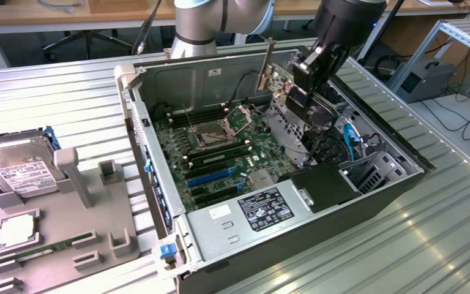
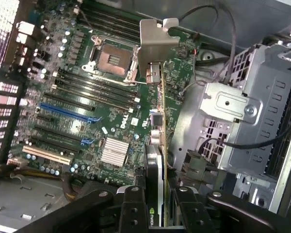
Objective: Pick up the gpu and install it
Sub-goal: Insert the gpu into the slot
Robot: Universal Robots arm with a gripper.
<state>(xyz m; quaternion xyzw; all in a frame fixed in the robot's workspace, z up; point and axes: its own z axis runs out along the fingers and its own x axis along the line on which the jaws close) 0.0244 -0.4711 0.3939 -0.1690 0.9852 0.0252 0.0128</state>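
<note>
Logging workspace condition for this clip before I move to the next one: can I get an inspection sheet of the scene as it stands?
Surface: slatted metal table, carrying an open computer case and a grey parts fixture.
Job's things: gpu held upright above the motherboard, not seated in a slot.
Clutter: hard drive and memory stick on the fixture.
Grippers: gripper shut on the gpu.
Cables: blue cable and black cables inside the case; floor cables at the exterior view's right.
Surroundings: wooden desk behind the table, aluminium frame at the exterior view's right; no person seen.
</note>
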